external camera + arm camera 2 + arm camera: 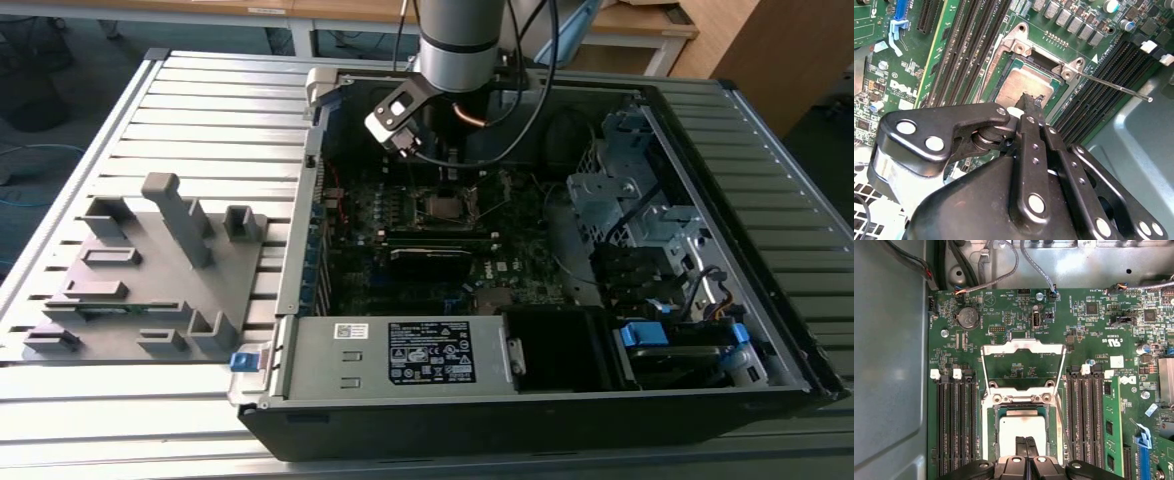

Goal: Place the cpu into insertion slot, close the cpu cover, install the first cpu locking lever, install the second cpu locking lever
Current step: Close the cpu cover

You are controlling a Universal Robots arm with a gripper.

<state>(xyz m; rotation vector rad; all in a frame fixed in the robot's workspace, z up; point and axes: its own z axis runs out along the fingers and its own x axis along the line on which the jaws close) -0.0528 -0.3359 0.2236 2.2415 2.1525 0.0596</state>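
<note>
The black linkage gripper (1026, 441) has its two fingers pressed together with no gap, and nothing is clamped between them. In the first wrist view the fingertips lie over the small flat square cpu with the dull silvery-tan metal top (1021, 426). The cpu sits flat inside the square insertion slot with the silver metal rim (988, 432). Contact between the tips and the cpu top cannot be determined.

The thin square silver cpu cover with the cut-out middle (1023, 344) stands swung open at the slot's edge, and green board shows through the cut-out.

The second wrist view adds a thin straight metal lever rod (1114, 87). It juts free from a slot corner across the long black memory slots (1089, 105).

The exterior view shows the grey arm (461, 40) reaching down into the open black computer case (534, 430) on the slatted metal table (214, 110). A grey moulded fixture plate (134, 270) lies beside the case, at the exterior view's left.
</note>
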